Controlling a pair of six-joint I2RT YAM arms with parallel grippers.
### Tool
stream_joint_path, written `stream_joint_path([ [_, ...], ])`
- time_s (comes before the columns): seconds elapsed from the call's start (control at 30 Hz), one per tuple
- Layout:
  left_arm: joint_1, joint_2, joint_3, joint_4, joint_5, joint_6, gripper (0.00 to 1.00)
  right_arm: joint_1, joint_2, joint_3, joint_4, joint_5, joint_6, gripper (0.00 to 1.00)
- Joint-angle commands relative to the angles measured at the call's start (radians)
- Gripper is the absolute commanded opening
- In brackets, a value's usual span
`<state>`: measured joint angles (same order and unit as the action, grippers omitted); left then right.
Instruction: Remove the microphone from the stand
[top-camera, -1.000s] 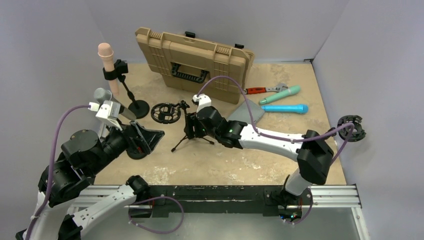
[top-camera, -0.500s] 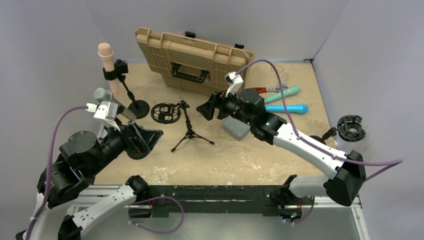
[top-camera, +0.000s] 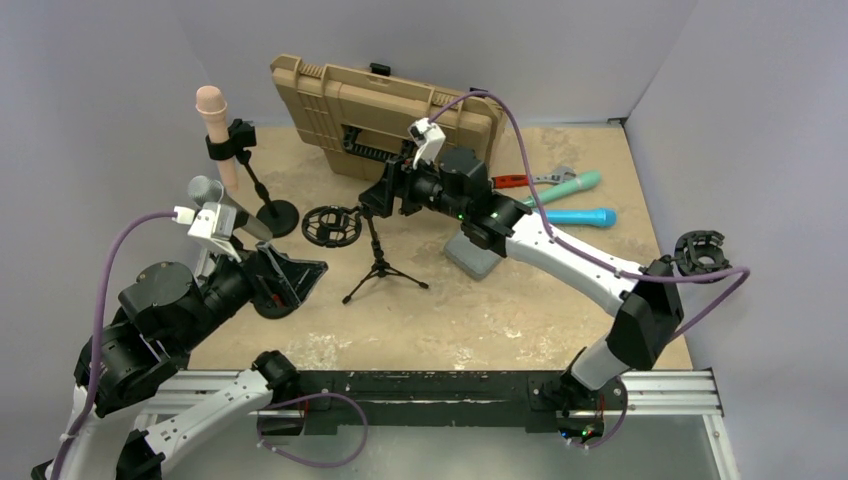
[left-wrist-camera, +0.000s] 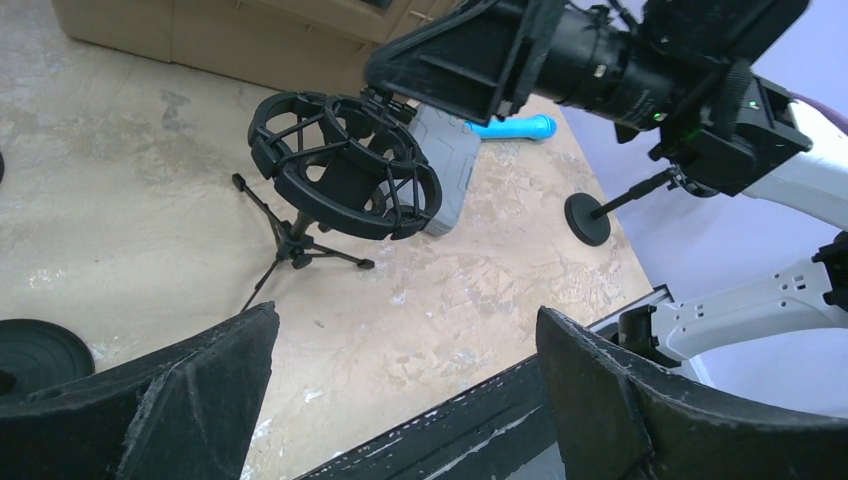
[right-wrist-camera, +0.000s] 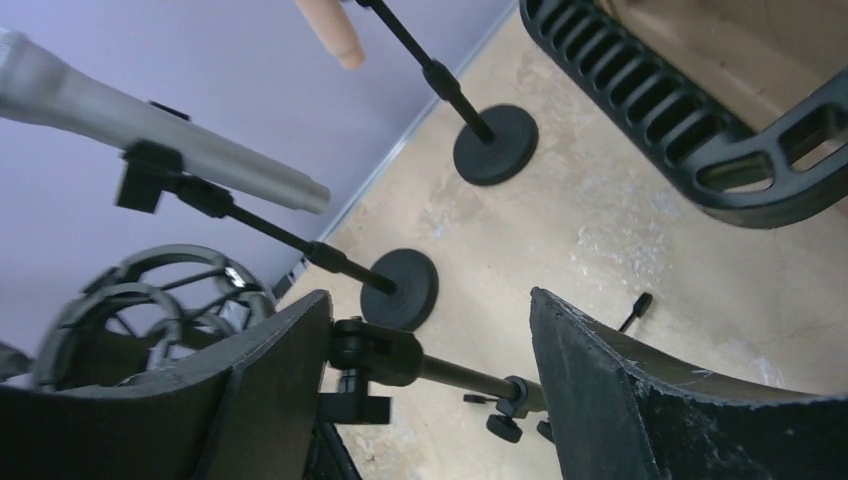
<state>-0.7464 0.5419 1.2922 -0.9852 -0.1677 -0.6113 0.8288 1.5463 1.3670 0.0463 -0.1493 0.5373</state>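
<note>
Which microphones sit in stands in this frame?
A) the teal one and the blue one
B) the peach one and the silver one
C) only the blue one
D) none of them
B: the peach-coloured foam-tipped microphone and the silver metal microphone are each clipped into a black round-base stand, while the teal microphone and the blue microphone lie flat on the beige table.
</note>
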Motion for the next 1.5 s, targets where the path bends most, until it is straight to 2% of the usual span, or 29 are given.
stream_joint_path([
  [0.0, 0.002, -0.004, 0.024, 0.017, 0.01, -0.006, 0.97, 0.034, 0.02, 0.019, -0.001, 0.021, -0.017, 0.7],
  [0.47, 0.001, -0.006, 0.018, 0.002, -0.011, 0.008, 0.97, 0.066, 0.072, -0.131, -0.024, 0.25, -0.086, 0.7],
  [0.77, 0.002, 0.002, 0.009, 0.003, -0.013, 0.008, 0.97, 0.066, 0.075, -0.208, -0.019, 0.275, -0.082, 0.71],
  [0.93, 0.002, 0.008, 0.012, 0.008, -0.011, 0.01, 0.97, 0.066, 0.078, -0.197, -0.015, 0.263, -0.082, 0.71],
  [1.17, 0.002, 0.012, 0.018, 0.004, -0.019, 0.017, 0.98, 0.066, -0.031, -0.227, 0.034, 0.257, -0.124, 0.75],
  [1.23, 0.002, 0.009, 0.021, 0.0, -0.032, 0.02, 0.98, 0.092, -0.067, -0.251, 0.051, 0.28, -0.146, 0.77],
  [1.33, 0.002, -0.023, 0.015, 0.017, -0.069, 0.023, 0.98, 0.2, -0.102, -0.276, 0.052, 0.409, -0.184, 0.82],
  [1.47, 0.002, -0.059, 0.025, 0.027, -0.106, 0.041, 0.98, 0.276, -0.141, -0.389, 0.105, 0.516, -0.113, 0.82],
])
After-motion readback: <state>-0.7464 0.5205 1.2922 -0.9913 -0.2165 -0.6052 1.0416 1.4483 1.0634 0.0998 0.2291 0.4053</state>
